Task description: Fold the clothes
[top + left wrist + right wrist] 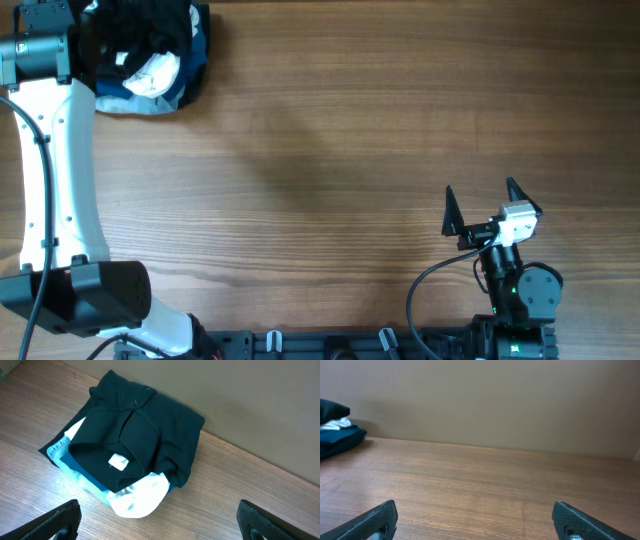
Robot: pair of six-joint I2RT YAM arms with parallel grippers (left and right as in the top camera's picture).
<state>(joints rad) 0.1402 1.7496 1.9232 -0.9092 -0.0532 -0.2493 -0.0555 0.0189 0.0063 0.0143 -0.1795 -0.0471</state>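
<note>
The black garment [150,430] lies bunched on top of a pile at the table's far left corner, with a small white patch [118,462] on its front. It also shows in the overhead view [165,25]. My left gripper [160,525] is open and empty, its fingers wide apart high above the table, not touching the pile. In the overhead view the left gripper [88,40] sits at the pile's left side, mostly lost against the dark cloth. My right gripper [480,190] is open and empty over bare wood at the near right, far from the clothes; the right wrist view shows its fingers [475,525] wide apart.
Under the black garment lie a white garment [142,497] and blue ones [62,450]. The pile's edge shows at the far left of the right wrist view [337,435]. A beige wall [495,400] runs behind the wooden table [350,150].
</note>
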